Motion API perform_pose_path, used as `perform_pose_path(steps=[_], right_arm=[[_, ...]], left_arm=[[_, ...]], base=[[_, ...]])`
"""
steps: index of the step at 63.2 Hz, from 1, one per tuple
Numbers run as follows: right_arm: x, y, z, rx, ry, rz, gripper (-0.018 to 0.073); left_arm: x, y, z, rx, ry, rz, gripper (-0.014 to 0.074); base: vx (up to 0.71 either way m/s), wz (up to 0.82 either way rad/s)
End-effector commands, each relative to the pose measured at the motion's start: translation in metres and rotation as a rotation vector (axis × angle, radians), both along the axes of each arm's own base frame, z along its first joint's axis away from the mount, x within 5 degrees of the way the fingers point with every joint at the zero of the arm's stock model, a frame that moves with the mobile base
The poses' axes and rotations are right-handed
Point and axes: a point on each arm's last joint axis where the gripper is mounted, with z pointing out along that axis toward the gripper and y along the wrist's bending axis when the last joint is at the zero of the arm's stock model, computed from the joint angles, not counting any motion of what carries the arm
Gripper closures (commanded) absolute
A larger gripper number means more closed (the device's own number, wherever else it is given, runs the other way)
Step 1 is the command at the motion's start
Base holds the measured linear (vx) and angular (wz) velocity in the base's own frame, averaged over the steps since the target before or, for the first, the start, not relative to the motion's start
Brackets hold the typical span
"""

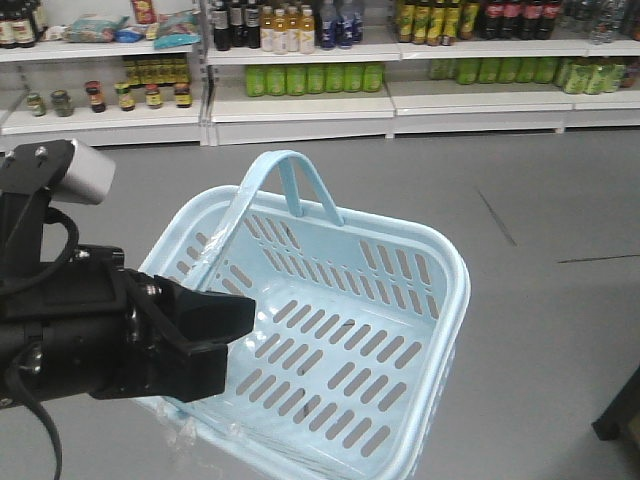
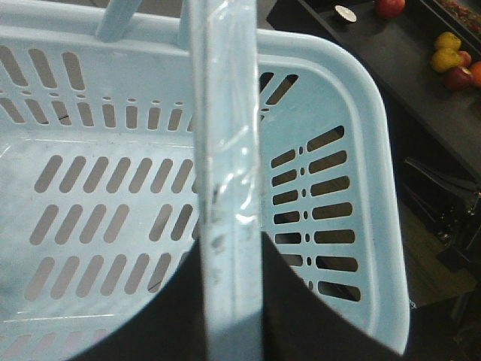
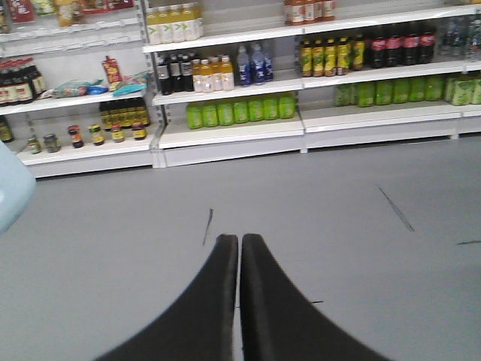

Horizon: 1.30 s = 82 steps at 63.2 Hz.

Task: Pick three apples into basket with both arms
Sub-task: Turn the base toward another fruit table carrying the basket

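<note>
Front view: basket [image 1: 440, 262] up over grey floor [image 1: 540, 300], slotted base in full view. Left claw [image 1: 215, 338] at near-left rim, overlapping it; grip itself not readable from here. Hoop handle [image 1: 288, 178] arching from far rim down toward claw. Silver-grey cylinder [image 1: 85, 170] atop left arm. Shelves [image 1: 300, 112] of bottles and jars behind.

Left wrist view settles the grip: handle running straight up the middle, clear film wrapped round it, dark fingers [image 2: 158, 323] either side, clamped narrow on the bar. Only view with fruit: dark bench [image 2: 368, 53] at top right, well apart from basket. One red apple [image 2: 389, 7] at top edge, second apple [image 2: 457, 78] near right edge, just beside yellow fruit [image 2: 446, 42]. Third reddish one also by the yellow fruit.

Right wrist view: right claw [image 3: 239, 241] over bare floor, fingers pressed together tip to tip. Pale blue basket corner just at left edge. Same shelves ahead. Out of sight in front view.
</note>
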Motion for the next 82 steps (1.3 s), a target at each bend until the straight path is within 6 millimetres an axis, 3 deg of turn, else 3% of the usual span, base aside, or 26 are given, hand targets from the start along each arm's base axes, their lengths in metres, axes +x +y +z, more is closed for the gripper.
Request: perform_pose_path(steps=[1,82], right_arm=[[0.0005,-0.0004,0.0024,-0.008,-0.072,-0.005,0.0564],[0.0005,-0.0004,0.0024,-0.008,-0.072,-0.005,0.0564]], left_arm=[[-0.0008,0.0005,0.0236,-0.125,-0.086,0.015,0.0603],[-0.0008,0.0005,0.0236,-0.125,-0.086,0.015,0.0603]], base=[[0.19,-0.55],[0.15,-0.6]])
